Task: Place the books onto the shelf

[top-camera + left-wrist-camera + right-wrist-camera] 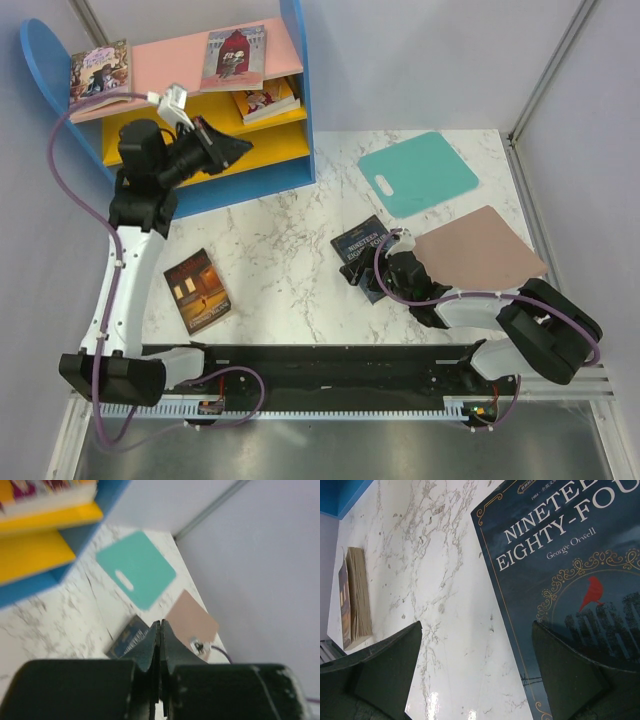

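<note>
Navy book [560, 580] beneath right hand [476, 635], spread wide; left hand [160, 625] closed, empty.

Marble table [285, 245]: shelf [215, 195], mats [418, 172], books [197, 290]

White marble tabletop [280, 250] w/ pale grey walls [420, 60], metal corner posts [548, 65] behind.

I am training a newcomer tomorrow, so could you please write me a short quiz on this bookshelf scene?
1. How many books already sit on the shelf?
2. True or false: the jaws of the left gripper stand wide apart.
3. What lies beneath the open jaws of the right gripper? A the teal mat, B Nineteen Eighty-Four, C the pinkish mat.
Key: 1 three; 2 false, they are shut; 3 B.
</note>
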Available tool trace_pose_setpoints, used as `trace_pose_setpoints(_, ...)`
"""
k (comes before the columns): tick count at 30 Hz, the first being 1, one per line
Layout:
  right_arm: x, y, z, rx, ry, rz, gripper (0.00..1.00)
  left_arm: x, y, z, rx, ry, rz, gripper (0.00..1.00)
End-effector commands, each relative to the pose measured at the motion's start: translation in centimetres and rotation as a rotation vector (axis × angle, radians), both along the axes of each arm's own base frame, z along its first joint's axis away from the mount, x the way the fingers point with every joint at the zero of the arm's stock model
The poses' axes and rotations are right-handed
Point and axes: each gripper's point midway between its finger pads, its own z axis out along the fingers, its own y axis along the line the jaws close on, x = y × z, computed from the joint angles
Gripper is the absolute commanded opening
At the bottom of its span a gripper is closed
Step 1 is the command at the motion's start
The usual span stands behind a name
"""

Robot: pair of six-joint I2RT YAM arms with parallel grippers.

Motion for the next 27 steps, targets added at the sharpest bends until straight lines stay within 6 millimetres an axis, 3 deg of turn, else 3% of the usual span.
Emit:
trace_pose_setpoints(1, -1.3, -1.2, -2.7, -0.070, 0.066, 0.002, 0.98, 2.8, 4.1, 4.3, 0.198, -0.077, 0.222, 0.02)
trace_pose_setpoints(7, -1.3, -1.2, -2.6, -0.071, 0.063, 0.002, 0.98, 7.4, 8.3, 9.0, 0.303, -0.115, 0.463, 0.12)
trace_pose_setpoints(12, -1.3, -1.1, -2.7, -0.069, 0.067, 0.005, 0.98, 10.8, 9.7, 9.2, 0.323, -0.081, 0.554, 0.06)
trace_pose_setpoints(13, -1.3, -1.2, -2.7, -0.071, 0.067, 0.004, 0.98, 11.0, 9.8, 10.4, 0.313, -0.104, 0.562, 0.05)
trace_pose_setpoints(14, -1.4, -1.2, -2.7, -0.070, 0.068, 0.004, 0.98, 12.6, 9.8, 9.1, 0.327, -0.074, 0.565, 0.03)
trace_pose_setpoints(15, -1.4, -1.2, -2.8, -0.072, 0.068, 0.004, 0.98, 13.0, 10.0, 8.6, 0.336, -0.054, 0.569, 0.02)
trace_pose_setpoints(16, -1.4, -1.2, -2.7, -0.070, 0.068, 0.005, 0.98, 13.3, 10.2, 9.3, 0.329, -0.065, 0.577, 0.02)
trace_pose_setpoints(18, -1.4, -1.2, -2.7, -0.070, 0.068, 0.005, 0.98, 14.5, 11.2, 8.2, 0.345, -0.036, 0.622, 0.02)
trace_pose_setpoints(23, -1.4, -1.2, -2.9, -0.070, 0.070, 0.004, 0.98, 15.1, 13.3, 7.8, 0.321, -0.007, 0.676, 0.02)
trace_pose_setpoints(26, -1.2, -1.1, -2.9, -0.069, 0.071, 0.004, 0.98, 14.9, 13.5, 8.1, 0.313, -0.009, 0.686, 0.02)
trace_pose_setpoints(27, -1.4, -1.0, -3.0, -0.071, 0.074, 0.010, 0.98, 14.8, 15.1, 8.2, 0.310, -0.006, 0.719, 0.02)
